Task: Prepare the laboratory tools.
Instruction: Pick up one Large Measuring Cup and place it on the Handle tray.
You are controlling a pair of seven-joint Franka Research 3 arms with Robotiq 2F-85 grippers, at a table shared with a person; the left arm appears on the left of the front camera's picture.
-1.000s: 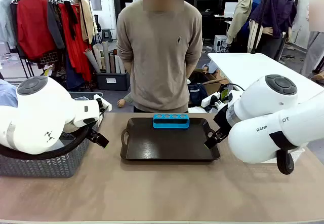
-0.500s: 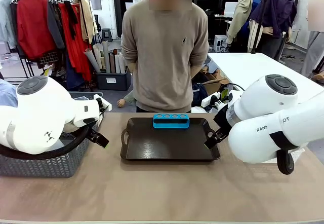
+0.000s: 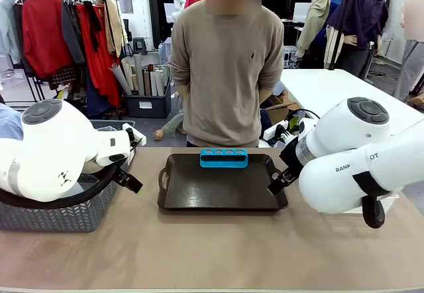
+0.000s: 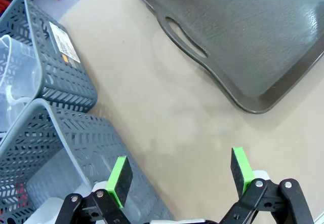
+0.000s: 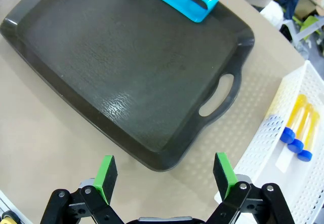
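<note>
— Orange tubes (image 5: 297, 120): found where?
— Logged in white basket (image 5: 263, 145), beside tray (image 5: 126, 67) handle, rightward of right gripper (image 5: 164, 176) in wrist view. Long axis slanted, caps nearer the fingers. Judged closer to right arm.
— Fingers?
— Recorded both pairs wide apart, empty. Spotted beaker (image 4: 15, 74) in grey basket (image 4: 66, 82) near left gripper (image 4: 179, 171).

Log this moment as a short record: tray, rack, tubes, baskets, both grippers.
tray: dark, holds only the rack
rack: blue, on the tray's far edge, holes empty
tubes: lying in the white basket beside the tray
grey baskets: left of the tray
left gripper: open, near the grey baskets
right gripper: open, over the tray's edge
</note>
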